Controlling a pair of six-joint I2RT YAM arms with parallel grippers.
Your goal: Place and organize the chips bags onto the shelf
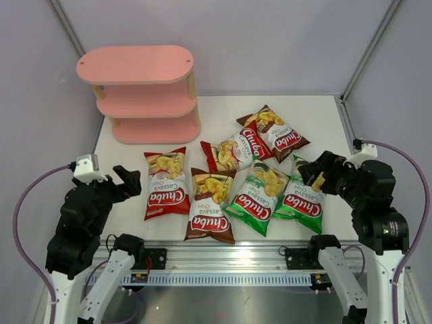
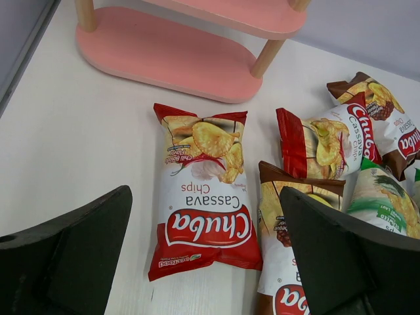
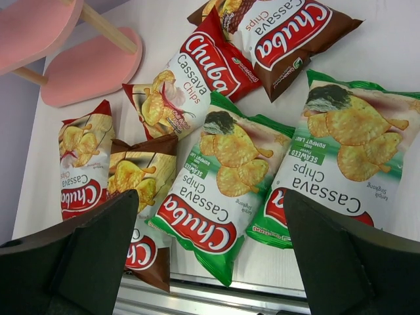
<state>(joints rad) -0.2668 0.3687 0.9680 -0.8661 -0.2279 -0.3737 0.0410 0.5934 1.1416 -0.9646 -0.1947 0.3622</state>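
We look down on a white surface (image 1: 317,115) closed in by pale grey walls (image 1: 270,40). Nearest us, the left fingers (image 2: 72,256) stand wide apart with nothing between them, raised over the surface just left of the near red-white bag (image 1: 166,182). The right fingers (image 3: 354,262) are likewise spread and hold nothing, and hang over the right green bag (image 1: 301,197).

Four bags lie flat in a rough near row. From left to right we see the near red-white bag, the near brown bag (image 1: 211,206), the left green bag (image 1: 258,197) and the right green bag, the two green ones touching along their sides. Behind them the far red-white bag (image 1: 233,152) lies tilted, its end against the far brown bag (image 1: 275,133).

Farthest off, in the far left corner, stands the pink three-tier shelf (image 1: 145,94) on light wooden posts. All six bags lie on the surface, apart from it.
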